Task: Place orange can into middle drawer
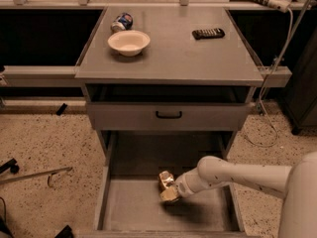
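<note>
The orange can [165,180] is in my gripper [170,192], tilted, just above the floor of the middle drawer [131,208]. This drawer is pulled far out at the bottom of the cabinet, and its grey floor is bare. My white arm [233,173] reaches in from the right over the drawer's right wall. The gripper is shut on the can and only its fingertips are hidden behind it.
On the cabinet top stand a white bowl [129,42], a blue-and-white can [122,22] and a black remote [208,33]. A closed drawer front with a black handle [168,115] sits above the open drawer. A cable [270,123] hangs at the right. Metal rods [34,175] lie on the floor at the left.
</note>
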Available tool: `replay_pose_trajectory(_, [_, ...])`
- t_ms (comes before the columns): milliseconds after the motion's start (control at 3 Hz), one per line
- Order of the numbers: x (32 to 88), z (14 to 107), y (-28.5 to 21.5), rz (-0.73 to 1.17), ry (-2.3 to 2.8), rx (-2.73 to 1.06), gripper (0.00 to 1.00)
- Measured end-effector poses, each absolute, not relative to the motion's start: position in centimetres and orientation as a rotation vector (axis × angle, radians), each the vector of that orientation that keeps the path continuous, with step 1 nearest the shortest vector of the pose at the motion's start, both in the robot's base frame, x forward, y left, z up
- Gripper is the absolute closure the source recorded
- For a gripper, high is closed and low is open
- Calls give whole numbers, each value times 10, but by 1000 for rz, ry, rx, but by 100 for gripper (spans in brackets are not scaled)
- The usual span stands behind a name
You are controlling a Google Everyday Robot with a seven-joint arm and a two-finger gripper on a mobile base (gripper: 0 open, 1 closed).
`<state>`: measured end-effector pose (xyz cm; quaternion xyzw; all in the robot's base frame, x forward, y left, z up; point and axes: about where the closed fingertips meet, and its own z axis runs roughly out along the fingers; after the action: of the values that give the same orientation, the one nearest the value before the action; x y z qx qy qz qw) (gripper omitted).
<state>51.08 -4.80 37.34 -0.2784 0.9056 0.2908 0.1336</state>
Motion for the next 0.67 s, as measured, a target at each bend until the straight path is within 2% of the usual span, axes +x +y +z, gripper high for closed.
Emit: replay_pose_trajectory(667, [507,367,-47,857,2661,-782,100])
